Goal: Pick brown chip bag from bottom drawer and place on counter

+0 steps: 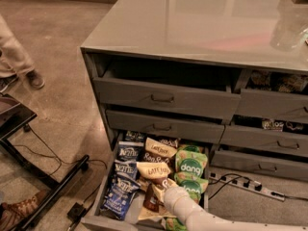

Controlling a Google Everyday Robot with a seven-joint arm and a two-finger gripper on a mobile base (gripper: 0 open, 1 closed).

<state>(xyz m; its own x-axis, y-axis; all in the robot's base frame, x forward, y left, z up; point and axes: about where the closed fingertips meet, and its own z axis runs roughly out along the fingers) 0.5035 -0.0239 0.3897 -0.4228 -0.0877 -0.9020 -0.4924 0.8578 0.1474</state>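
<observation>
The bottom drawer (103, 196) stands pulled open at the foot of the cabinet, full of snack bags. Brown chip bags lie in its middle column: one with a cream "LATE JULY" band (154, 170), one further back (160, 150), and one nearer the front (150, 201). My gripper (160, 190) is at the end of the white arm (192, 214) that reaches in from the bottom right. It is down in the drawer, right at the front brown bag. The counter (192, 18) is the glossy grey top above.
Dark blue Kettle bags (126, 165) fill the drawer's left column and green dang bags (191, 165) its right. A power strip with cables (240, 184) lies on the floor at right. A black stand (43, 191) and a person's leg (17, 57) are at left.
</observation>
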